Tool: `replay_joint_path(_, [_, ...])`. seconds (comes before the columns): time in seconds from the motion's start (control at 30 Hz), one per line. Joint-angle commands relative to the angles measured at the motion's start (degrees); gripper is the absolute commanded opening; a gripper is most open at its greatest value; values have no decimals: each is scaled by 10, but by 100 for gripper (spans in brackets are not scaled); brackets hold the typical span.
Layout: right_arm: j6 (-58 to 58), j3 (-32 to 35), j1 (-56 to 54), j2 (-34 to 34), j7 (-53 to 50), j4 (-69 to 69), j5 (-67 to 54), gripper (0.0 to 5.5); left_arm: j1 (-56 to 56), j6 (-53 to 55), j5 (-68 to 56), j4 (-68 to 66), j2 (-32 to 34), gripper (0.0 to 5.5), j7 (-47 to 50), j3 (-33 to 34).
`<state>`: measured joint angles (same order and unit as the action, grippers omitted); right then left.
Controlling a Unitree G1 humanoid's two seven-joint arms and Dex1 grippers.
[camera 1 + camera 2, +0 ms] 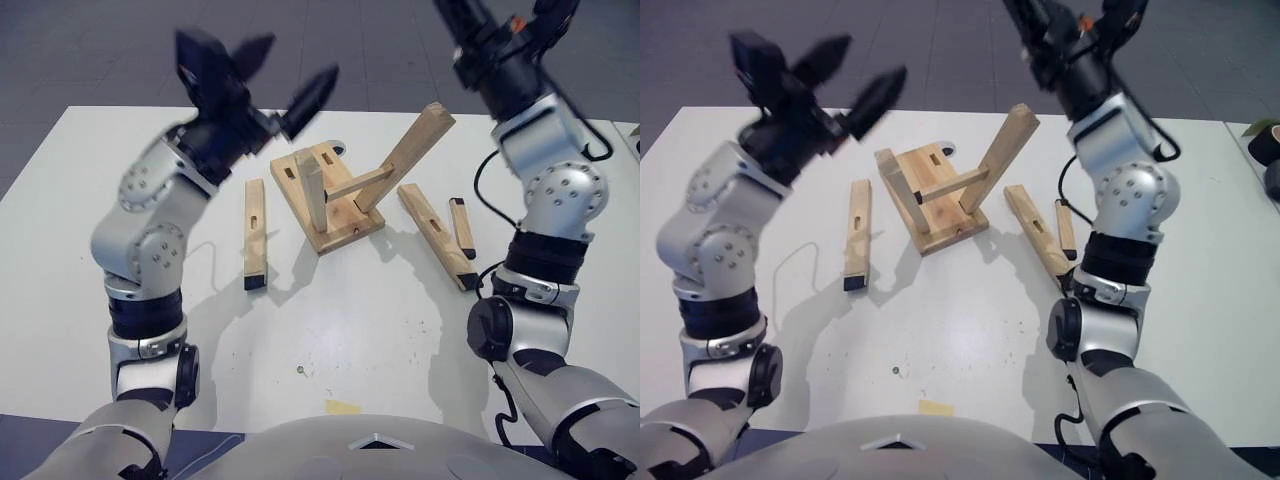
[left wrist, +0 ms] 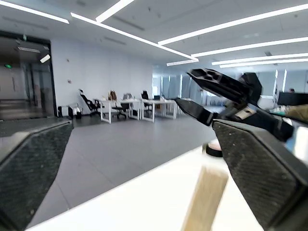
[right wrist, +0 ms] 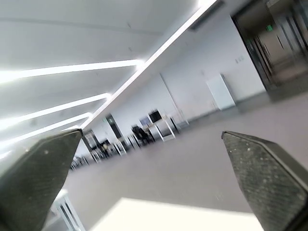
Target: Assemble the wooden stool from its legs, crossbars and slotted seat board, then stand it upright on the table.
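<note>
The slotted seat board lies flat at the middle of the white table. A short leg and a longer tilted leg stand in it, joined by a crossbar. One loose leg lies to the left of the board, another loose leg to its right, beside a short dark-tipped crossbar. My left gripper is raised above the board's far left, open and empty. My right gripper is held high over the far right, open and empty. The tilted leg's top rises below and to the right of the left fingers.
Dark rolls sit at the table's far right edge. A scrap of yellow tape and a small dark speck lie on the near part of the table. A grey ring peeks out behind the board.
</note>
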<state>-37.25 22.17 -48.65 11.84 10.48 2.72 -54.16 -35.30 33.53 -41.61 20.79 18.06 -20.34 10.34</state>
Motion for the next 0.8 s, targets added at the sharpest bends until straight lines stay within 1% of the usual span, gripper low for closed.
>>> replay_joint_path(0.03, [16, 40, -80, 20, -41, 50, -55, 540, -89, 20, -49, 46, 23, 538, 37, 39])
replay_joint_path(0.1, [15, 51, -81, 23, -59, 47, -73, 540, -88, 30, -57, 68, 32, 538, 36, 28])
replay_joint_path(0.17, [11, 37, -52, 19, -60, 34, -62, 540, -47, 36, -45, 77, 41, 538, 7, -11])
replay_joint_path(0.2, [4, 21, -24, 9, -58, 22, -50, 540, -11, 34, -15, 67, 55, 538, -15, -51])
replay_joint_path(0.23, [1, -11, 16, -3, -48, 0, -20, 540, 32, 25, 28, 32, 62, 538, -28, -100])
replay_joint_path(0.3, [2, -69, 78, -26, -32, -46, 31, 540, 96, -10, 121, -58, 67, 538, -29, -178])
replay_joint_path(0.33, [4, -88, 97, -36, -28, -68, 49, 540, 117, -28, 156, -100, 64, 538, -26, -199])
replay_joint_path(0.37, [4, -103, 109, -42, -16, -85, 62, 540, 130, -41, 178, -130, 62, 538, -26, -205])
replay_joint_path(0.43, [7, -134, 121, -38, 0, -106, 98, 540, 138, -59, 196, -158, 60, 538, -21, -197])
replay_joint_path(0.5, [10, -137, 119, -37, 11, -107, 108, 540, 133, -64, 186, -149, 56, 538, -24, -180])
replay_joint_path(0.7, [24, -97, 109, -41, 10, -73, 89, 540, 117, -62, 169, -134, 37, 538, -22, -152])
replay_joint_path(0.8, [30, -70, 108, -47, 0, -33, 66, 540, 99, -56, 142, -119, 24, 538, -11, -114])
